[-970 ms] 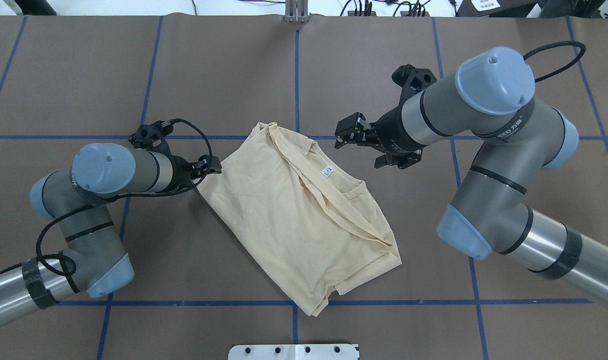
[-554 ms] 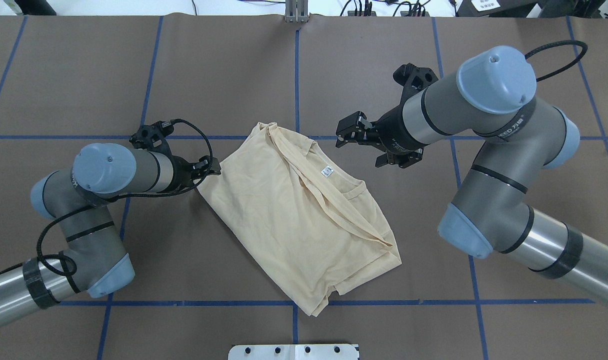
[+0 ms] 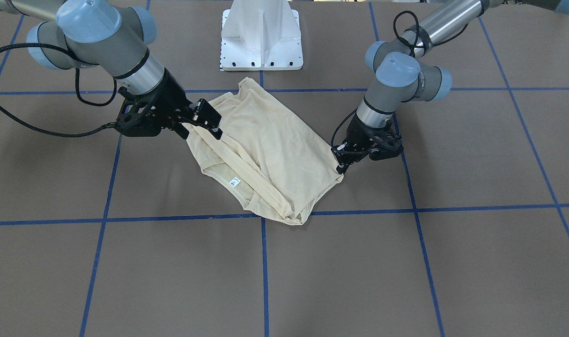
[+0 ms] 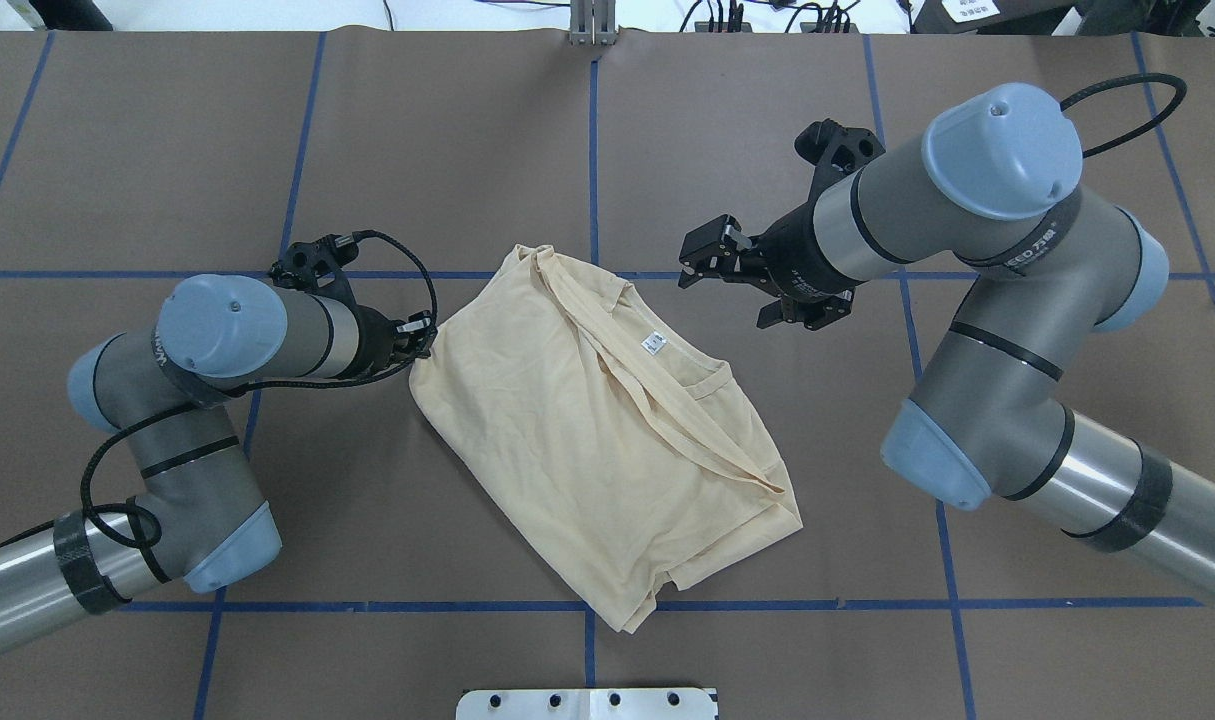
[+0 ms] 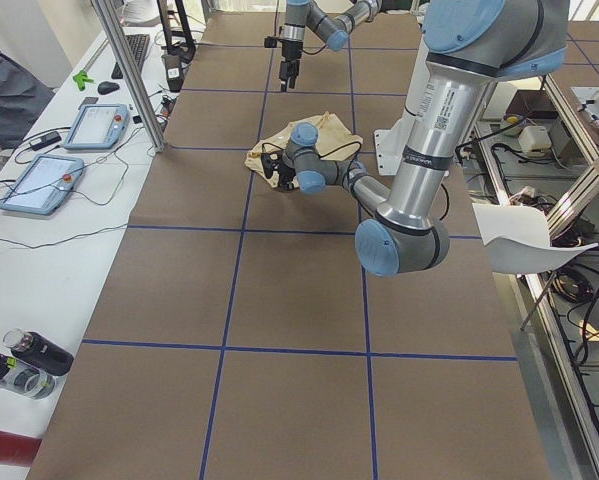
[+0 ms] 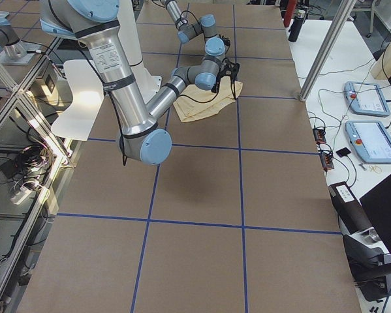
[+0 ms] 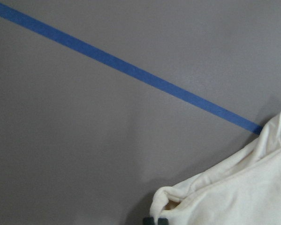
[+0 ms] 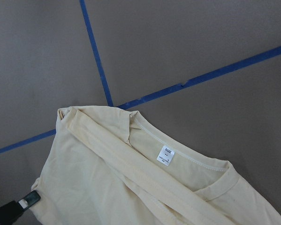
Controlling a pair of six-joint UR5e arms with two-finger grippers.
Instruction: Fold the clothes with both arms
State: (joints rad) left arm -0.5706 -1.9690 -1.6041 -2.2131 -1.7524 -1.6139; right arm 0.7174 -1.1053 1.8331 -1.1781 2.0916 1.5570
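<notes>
The cream-yellow T-shirt (image 4: 587, 430) lies roughly folded and slanted at the table's middle, with its white neck label (image 4: 653, 343) facing up and the print hidden. My left gripper (image 4: 422, 345) is low at the shirt's left corner and shut on it. In the left wrist view the bunched fabric (image 7: 243, 192) sits at the fingertips. In the front view it (image 3: 341, 161) touches that corner. My right gripper (image 4: 702, 262) hangs open and empty above the shirt's far right edge, clear of the fabric. The right wrist view looks down on the collar and label (image 8: 165, 155).
The table has a brown cover with blue tape grid lines (image 4: 594, 150). The white pedestal base (image 3: 262, 42) stands at the robot's side of the shirt. Teach pendants (image 5: 89, 125) lie on a side bench beyond the table edge.
My left gripper has moved slightly toward the shirt, and the shirt's left corner has drawn in and bunched. My right gripper has shifted a little to the right and away.
</notes>
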